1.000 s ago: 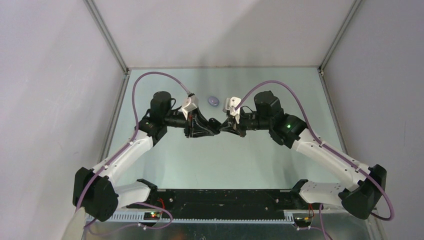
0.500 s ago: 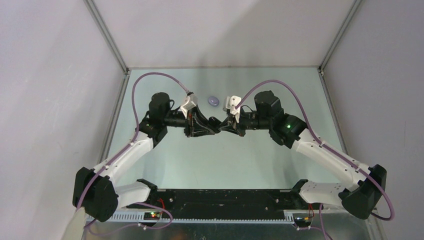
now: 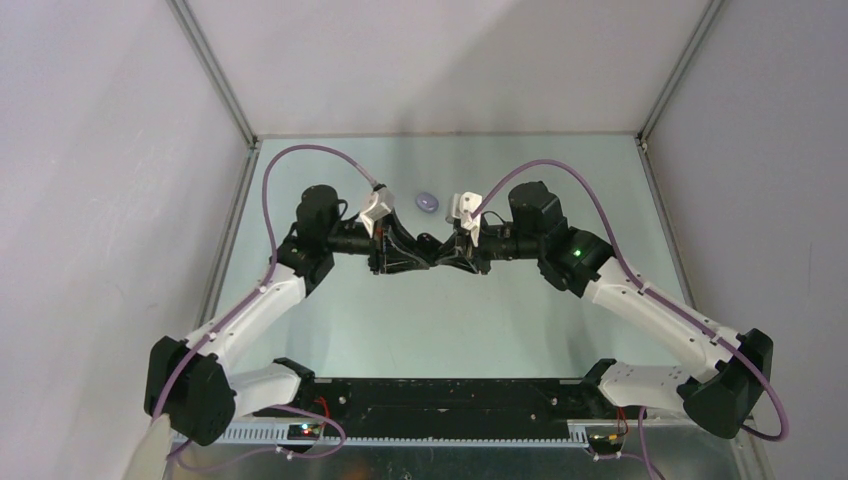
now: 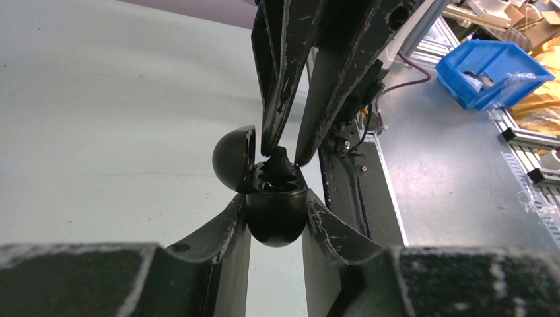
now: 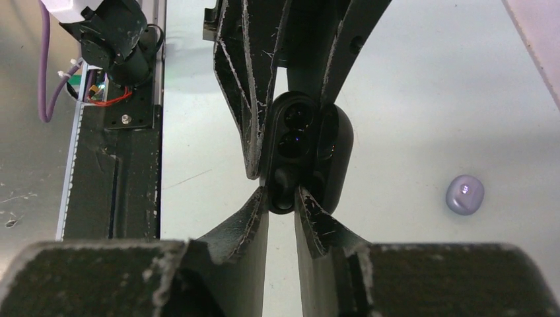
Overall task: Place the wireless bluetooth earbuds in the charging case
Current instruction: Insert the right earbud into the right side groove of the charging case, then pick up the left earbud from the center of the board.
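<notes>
A pale green table [image 3: 430, 320] lies between grey walls. From above, the left gripper [image 3: 418, 256] and right gripper [image 3: 456, 254] meet tip to tip at its middle, with a small lilac oval [image 3: 427, 201] just beyond them. The left wrist view shows the left gripper clamped on the black charging case [image 4: 276, 221], its lid [image 4: 232, 158] swung open. The right gripper's fingers have opened slightly around a black earbud [image 4: 280, 164] at the case's mouth. In the right wrist view, that earbud sits between the fingertips, against the open case.
</notes>
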{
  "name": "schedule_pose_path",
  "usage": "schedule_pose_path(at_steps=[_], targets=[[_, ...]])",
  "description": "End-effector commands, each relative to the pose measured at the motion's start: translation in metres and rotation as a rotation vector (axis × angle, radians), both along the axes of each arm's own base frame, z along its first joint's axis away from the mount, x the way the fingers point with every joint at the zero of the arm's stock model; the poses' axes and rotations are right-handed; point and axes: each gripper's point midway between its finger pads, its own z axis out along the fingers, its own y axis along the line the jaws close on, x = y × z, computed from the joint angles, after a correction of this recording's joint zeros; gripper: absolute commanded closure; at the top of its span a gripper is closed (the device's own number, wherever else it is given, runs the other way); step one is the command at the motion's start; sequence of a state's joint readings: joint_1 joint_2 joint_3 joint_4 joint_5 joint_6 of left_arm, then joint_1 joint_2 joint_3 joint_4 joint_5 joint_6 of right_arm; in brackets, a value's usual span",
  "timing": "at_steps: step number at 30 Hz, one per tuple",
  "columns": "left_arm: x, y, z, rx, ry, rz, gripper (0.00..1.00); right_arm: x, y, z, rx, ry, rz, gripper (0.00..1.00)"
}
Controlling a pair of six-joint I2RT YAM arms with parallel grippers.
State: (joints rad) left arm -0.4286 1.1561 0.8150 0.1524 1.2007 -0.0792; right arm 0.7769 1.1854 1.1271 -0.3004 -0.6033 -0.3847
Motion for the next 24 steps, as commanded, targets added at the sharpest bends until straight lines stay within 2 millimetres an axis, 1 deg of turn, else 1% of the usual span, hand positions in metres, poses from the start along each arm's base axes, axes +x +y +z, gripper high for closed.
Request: schedule_pose_path(at_steps=[1,7,14,17,18,21,24], targets=[[-0.002,0.001,0.021,-0.043,-0.1,-0.005,1.0,-0.01,0.003,0.014,0.032,-0.002,0.038,0.74],[-0.003,0.002,0.019,-0.039,-0.104,-0.008,1.0,-0.011,-0.004,0.029,0.053,-0.018,0.03,0.67],[-0.006,0.004,0.017,-0.016,-0.134,-0.021,1.0,-0.012,-0.018,0.051,0.091,-0.035,0.025,0.67],[-0.007,0.005,0.015,-0.01,-0.14,-0.027,1.0,-0.017,-0.022,0.06,0.12,-0.025,0.04,0.77],[-0.007,0.005,0.015,-0.011,-0.144,-0.029,1.0,-0.016,-0.023,0.06,0.122,-0.019,0.037,0.79],[-0.008,0.006,0.013,0.0,-0.14,-0.032,1.0,-0.016,-0.022,0.059,0.121,-0.008,0.041,0.87],[-0.01,0.007,0.013,0.011,-0.161,-0.036,1.0,-0.014,-0.019,0.052,0.109,0.006,0.047,0.9]])
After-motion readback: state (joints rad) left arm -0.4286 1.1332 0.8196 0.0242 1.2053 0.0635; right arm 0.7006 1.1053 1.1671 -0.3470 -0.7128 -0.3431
